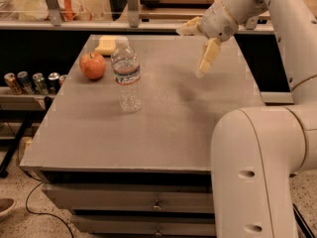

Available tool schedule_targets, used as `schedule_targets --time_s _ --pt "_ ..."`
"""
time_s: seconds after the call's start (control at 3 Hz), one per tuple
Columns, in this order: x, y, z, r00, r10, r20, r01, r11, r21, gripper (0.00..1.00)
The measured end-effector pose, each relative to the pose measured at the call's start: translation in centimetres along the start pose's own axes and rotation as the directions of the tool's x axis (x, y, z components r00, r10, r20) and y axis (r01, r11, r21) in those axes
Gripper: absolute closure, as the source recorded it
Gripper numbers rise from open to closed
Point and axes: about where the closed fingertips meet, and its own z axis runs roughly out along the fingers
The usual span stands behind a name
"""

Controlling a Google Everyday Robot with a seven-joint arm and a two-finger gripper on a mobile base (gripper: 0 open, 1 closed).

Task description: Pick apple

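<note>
The apple (93, 65) is round and red-orange and sits on the grey table (163, 128) at its far left. My gripper (190, 52) hangs above the far right part of the table, well to the right of the apple and apart from it. It is open and empty, with one pale finger (208, 58) pointing down and the other (188, 29) pointing left.
A clear water bottle (126, 73) stands upright just right of the apple, between it and my gripper. A pale yellow sponge block (106, 44) lies behind the apple. Several cans (29, 82) stand on a low shelf to the left. The robot's white body (257, 172) fills the near right.
</note>
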Motion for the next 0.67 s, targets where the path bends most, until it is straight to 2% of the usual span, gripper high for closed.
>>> schedule_targets --time_s 0.67 --pt "-1.81 0.51 1.24 1.000 0.019 0.008 -0.018 0.9988 -0.046 0.00"
